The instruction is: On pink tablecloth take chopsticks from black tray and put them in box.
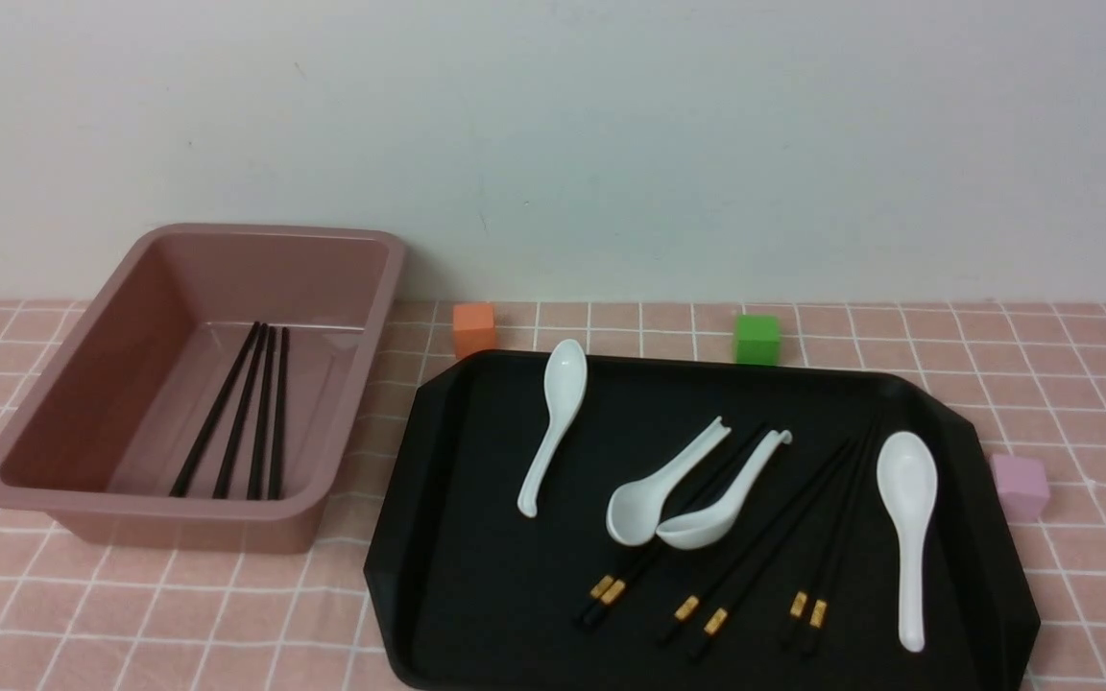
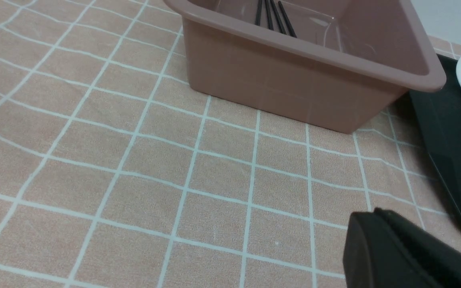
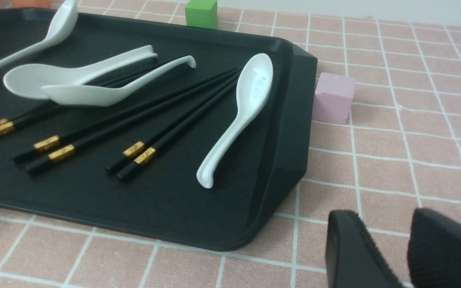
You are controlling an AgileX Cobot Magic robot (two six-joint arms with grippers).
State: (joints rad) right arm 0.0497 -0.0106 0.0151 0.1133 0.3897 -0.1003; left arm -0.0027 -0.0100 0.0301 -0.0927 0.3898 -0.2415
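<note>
You are looking at six long thin black chopsticks with small gold bands [image 1: 764,537], lying as three pairs on the large flat matte-black plastic tray with cut-off corners [image 1: 476,595], while four more are already lying in the deep dusty-pink plastic box [image 1: 63,413] to its left. They are likely handling as light, stiff, smooth sticks that roll and slip easily, so I would be closing across a pair near the banded thick ends, which are pointing toward you and sitting clear of the spoons. The rightmost pair [image 3: 174,128] is looking freest; the leftmost pair is running under the two white ceramic spoons [image 1: 683,494] in the middle, which are fragile and may be dragged along. Two more white spoons are lying on the tray, one toward each side.

Your left gripper [image 2: 406,256] is showing only as one dark mass low over the cloth near the box, its jaws shut and holding nothing. Your right gripper [image 3: 398,252] is hovering over the cloth off the tray's near right corner, jaws slightly apart and holding nothing.

Everything is resting on the pale salmon-pink tablecloth with thin white grid lines [image 1: 1071,384], soft and slightly wrinkled. A plain pale wall is standing behind. An orange cube [image 1: 473,329] and a green cube [image 1: 757,338] are sitting just beyond the tray's far rim, and a pale pink cube [image 1: 1021,487] just beside its right edge.
</note>
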